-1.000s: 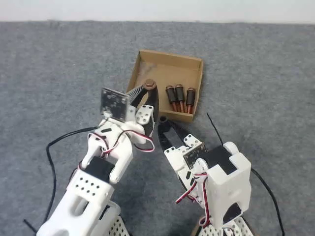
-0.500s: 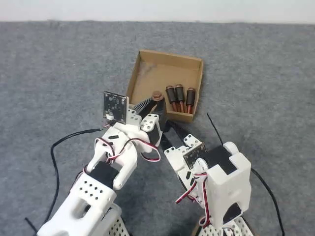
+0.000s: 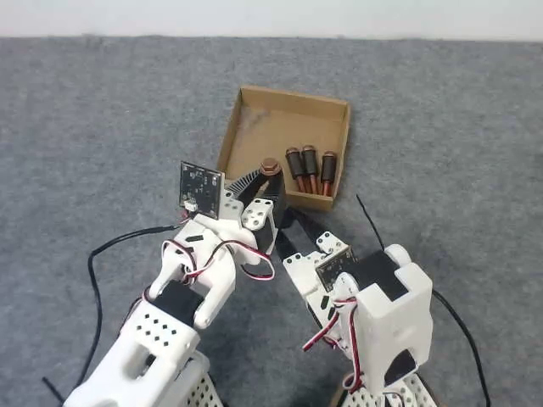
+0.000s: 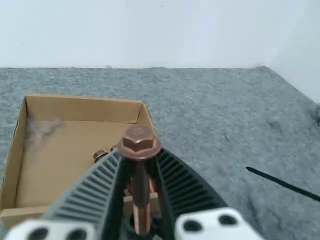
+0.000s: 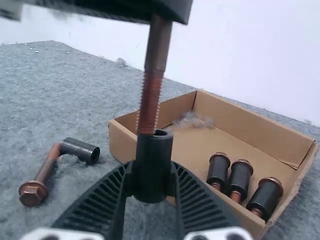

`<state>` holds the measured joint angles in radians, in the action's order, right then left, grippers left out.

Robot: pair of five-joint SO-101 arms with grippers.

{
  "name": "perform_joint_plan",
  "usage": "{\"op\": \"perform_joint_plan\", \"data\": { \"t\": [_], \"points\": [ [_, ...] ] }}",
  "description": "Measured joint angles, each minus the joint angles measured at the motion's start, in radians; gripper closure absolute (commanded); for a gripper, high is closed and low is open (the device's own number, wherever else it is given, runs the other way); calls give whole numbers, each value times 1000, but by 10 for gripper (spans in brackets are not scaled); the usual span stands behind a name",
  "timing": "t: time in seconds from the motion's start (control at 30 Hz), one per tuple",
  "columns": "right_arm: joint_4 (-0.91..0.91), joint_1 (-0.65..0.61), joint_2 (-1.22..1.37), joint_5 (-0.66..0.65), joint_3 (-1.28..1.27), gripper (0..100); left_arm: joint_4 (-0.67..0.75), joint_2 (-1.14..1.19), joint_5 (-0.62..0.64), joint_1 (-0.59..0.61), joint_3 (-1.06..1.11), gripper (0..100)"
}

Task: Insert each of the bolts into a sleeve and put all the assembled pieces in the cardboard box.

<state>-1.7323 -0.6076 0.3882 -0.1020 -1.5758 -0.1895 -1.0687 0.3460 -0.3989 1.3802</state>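
Observation:
My left gripper [image 4: 140, 161] is shut on a copper bolt [image 4: 141, 144], held upright with its hex head up, at the near wall of the cardboard box [image 3: 293, 97]. Right under it, my right gripper [image 5: 152, 174] is shut on a black sleeve [image 5: 153, 162]. The bolt's threaded tip [image 5: 148, 107] stands at the sleeve's open top. From above, the left gripper [image 3: 265, 175] sits just ahead of the right gripper [image 3: 287, 223]. Three assembled pieces [image 3: 311, 170] lie side by side in the box [image 5: 260, 131].
A loose copper bolt [image 5: 39, 176] and a loose black sleeve [image 5: 80, 150] lie touching on the grey carpet beside the box. A thin black cable [image 3: 370, 222] lies on the carpet to the right of the right arm.
The left gripper has carried the bolt to the right and nearer, from over the box to just above the right gripper. The right arm has kept still.

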Motion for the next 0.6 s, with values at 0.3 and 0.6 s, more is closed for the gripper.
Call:
{"op": "perform_joint_plan", "data": {
  "t": [0.3, 0.6],
  "points": [
    [0, 0, 0, 0, 0, 992, 58, -2, 0, 0, 29, 989],
    [0, 0, 0, 0, 0, 992, 60, -2, 0, -5, 29, 989]
  ]
}}
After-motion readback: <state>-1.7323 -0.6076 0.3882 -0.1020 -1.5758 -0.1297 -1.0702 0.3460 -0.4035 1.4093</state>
